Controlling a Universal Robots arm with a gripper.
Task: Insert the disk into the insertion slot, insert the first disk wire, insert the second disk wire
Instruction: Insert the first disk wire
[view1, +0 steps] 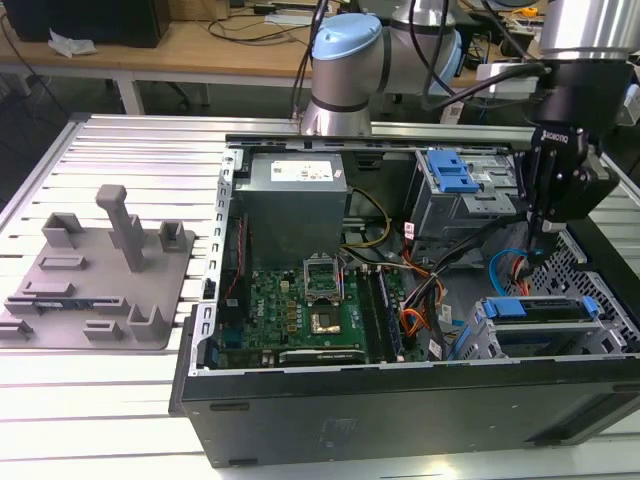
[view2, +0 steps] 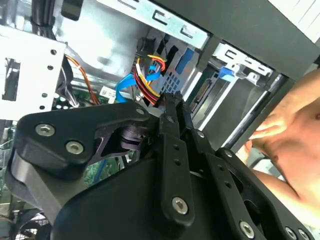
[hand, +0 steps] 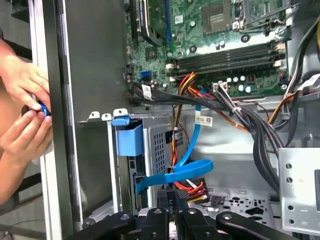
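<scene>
Fingers (view1: 541, 222) are hanging point-down over the right part of the open computer case (view1: 380, 415) in the exterior view, drawn together with no gap showing. The disk (view1: 540, 306) is lying directly lower in the frame, already resting in the insertion slot (view1: 482, 340). Its long axis is running across the frame. Loose wires (view1: 425, 310) are crowding the floor of the case toward the exterior view's left of the slot. The case is sitting on the slatted surface (view1: 120, 420).

In the second wrist view the fingers (view2: 169, 127) are pressing side against side; whether they are pinching anything at the tips I cannot tell. Just beyond the tips a red, yellow and black wire bundle (view2: 150, 70) is hanging, with a blue flat cable (view2: 127, 89) beside it. A person's hand (view2: 295, 130) is resting outside the case wall.

In the first wrist view the fingers (hand: 166, 205) are pointing into the wire bundle (hand: 192, 187), touching or nearly touching it. The blue flat cable (hand: 185, 172) is crossing just past their tips. The disk (hand: 127, 140), seen by its blue frame, is standing near the tips, just beside the slot's perforated wall (hand: 160, 145). Two hands (hand: 25, 115) are holding something small and blue outside the case.
</scene>
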